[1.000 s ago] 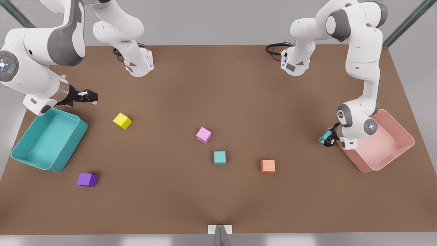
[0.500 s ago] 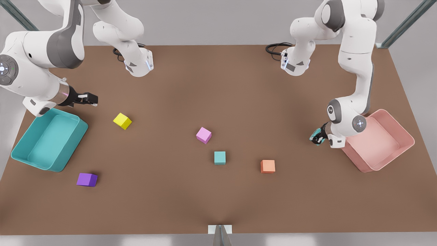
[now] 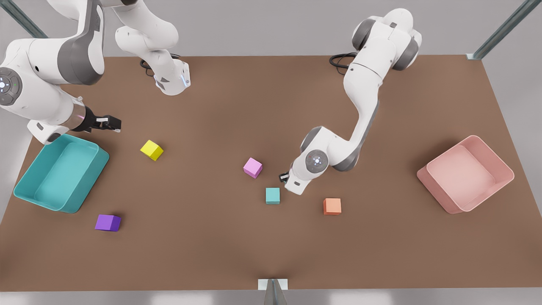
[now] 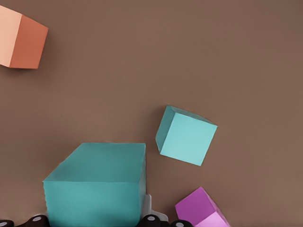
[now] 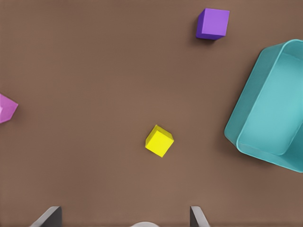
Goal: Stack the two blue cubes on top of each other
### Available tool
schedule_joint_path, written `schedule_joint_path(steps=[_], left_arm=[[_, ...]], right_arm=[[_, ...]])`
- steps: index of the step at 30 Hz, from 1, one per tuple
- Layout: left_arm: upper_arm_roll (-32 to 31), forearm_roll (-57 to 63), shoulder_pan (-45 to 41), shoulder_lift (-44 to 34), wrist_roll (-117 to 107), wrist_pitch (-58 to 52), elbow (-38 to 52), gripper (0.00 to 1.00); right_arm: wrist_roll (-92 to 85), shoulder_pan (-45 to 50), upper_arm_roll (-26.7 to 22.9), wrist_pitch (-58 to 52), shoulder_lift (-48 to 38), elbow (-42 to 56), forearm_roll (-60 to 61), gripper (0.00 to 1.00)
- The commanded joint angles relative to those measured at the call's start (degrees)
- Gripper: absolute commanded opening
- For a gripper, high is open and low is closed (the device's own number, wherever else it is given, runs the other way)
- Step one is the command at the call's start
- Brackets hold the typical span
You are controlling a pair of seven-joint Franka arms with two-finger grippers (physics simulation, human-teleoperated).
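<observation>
One blue cube (image 3: pixel 272 195) rests on the brown table near its middle; in the left wrist view this cube (image 4: pixel 185 135) lies just beyond the held one. The other blue cube (image 4: pixel 97 184) is clamped in my left gripper (image 4: pixel 94 221), which is shut on it. In the front view that gripper (image 3: pixel 284 175) hovers just up and to the right of the resting cube, its wrist hiding the held cube. My right gripper (image 3: pixel 108 123) waits open at the front view's left, above the teal bin's corner; in its own wrist view the right gripper (image 5: pixel 124 218) stands wide apart.
A pink cube (image 3: pixel 253 167) and an orange cube (image 3: pixel 332 206) flank the resting blue cube. A yellow cube (image 3: pixel 151 150) and a purple cube (image 3: pixel 107 223) lie to the left. The teal bin (image 3: pixel 25 192) stands at far left, the pink bin (image 3: pixel 506 173) at far right.
My left arm swung from beside the pink bin to the table's middle, carrying the blue cube to just beside the resting one. The right arm has stayed put.
</observation>
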Motion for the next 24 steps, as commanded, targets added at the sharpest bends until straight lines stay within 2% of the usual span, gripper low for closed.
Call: schedule_joint_path(steps=[1, 4, 7, 10, 22, 24], left_arm=[[-0.04, -0.25, -1.57, 3.19, -12.74, -2.82, 3.28, 0.50], [-0.04, -0.17, -2.98, 5.04, -12.74, -2.82, 5.39, 0.50], [0.05, -0.08, -3.51, 10.93, -13.09, -2.82, 14.71, 0.50], [0.05, -0.08, -4.30, 12.51, -13.00, -2.47, 17.26, 0.50], [0.05, -0.08, -5.44, 14.27, -12.74, 6.23, 17.79, 0.50], [0.05, -0.17, -5.44, 14.36, -12.74, 7.46, 17.87, 0.50]], right_arm=[[1.04, 0.00, -0.04, -0.05, -0.06, -0.02, 0.06, 1.00], [1.04, -0.18, -0.04, -0.05, -0.06, -0.02, 0.06, 1.00], [1.04, -0.27, -0.04, -0.05, -0.06, -0.02, 0.06, 1.00], [1.04, -0.27, -0.04, -0.05, -0.06, -0.02, 0.06, 1.00], [1.04, -0.44, -0.04, 0.13, 0.03, -0.20, 0.06, 1.00], [1.75, 0.08, 0.48, -0.75, 0.91, 2.25, -1.95, 1.00]])
